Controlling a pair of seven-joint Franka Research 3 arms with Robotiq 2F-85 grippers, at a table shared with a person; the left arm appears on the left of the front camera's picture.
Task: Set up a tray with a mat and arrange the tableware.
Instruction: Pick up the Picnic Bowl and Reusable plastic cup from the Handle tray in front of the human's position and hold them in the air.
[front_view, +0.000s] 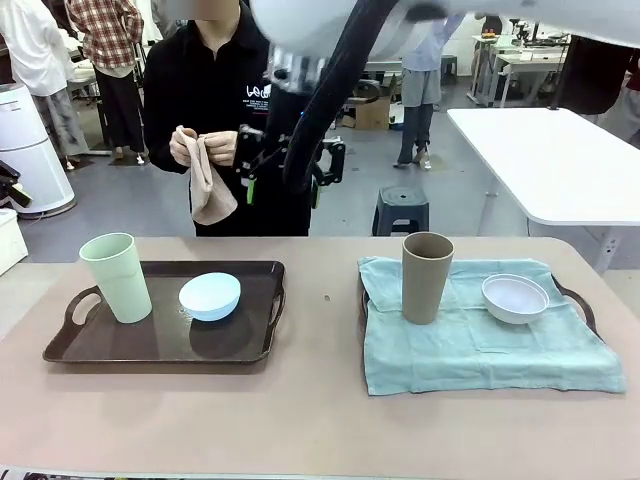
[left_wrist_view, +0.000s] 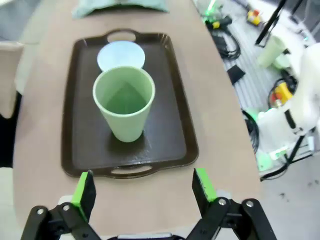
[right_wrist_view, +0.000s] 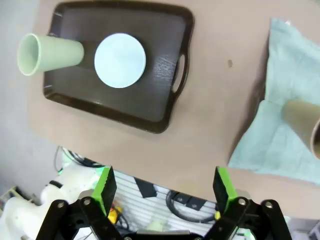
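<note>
On the left, a dark brown tray (front_view: 160, 345) holds a pale green tumbler (front_view: 118, 277) and a light blue bowl (front_view: 210, 296). On the right, a teal mat (front_view: 480, 350) drapes over a second tray (front_view: 582, 306) and carries a tan-brown tumbler (front_view: 427, 277) and a white bowl (front_view: 515, 298). My right gripper (front_view: 284, 185) (right_wrist_view: 165, 182) hangs open high above the table's middle, looking down on the left tray (right_wrist_view: 150, 105) and the mat (right_wrist_view: 285, 100). Off the left tray's short end, my left gripper (left_wrist_view: 144, 182) stands open and empty, facing the green tumbler (left_wrist_view: 125, 107).
A person stands at the far side, both hands on a beige cloth (front_view: 207, 185). A white table (front_view: 550, 160) and a stool (front_view: 400, 210) stand behind. Bare tabletop (front_view: 320, 300) lies between the trays. Cables and gear (left_wrist_view: 280, 95) lie on the floor beside the table.
</note>
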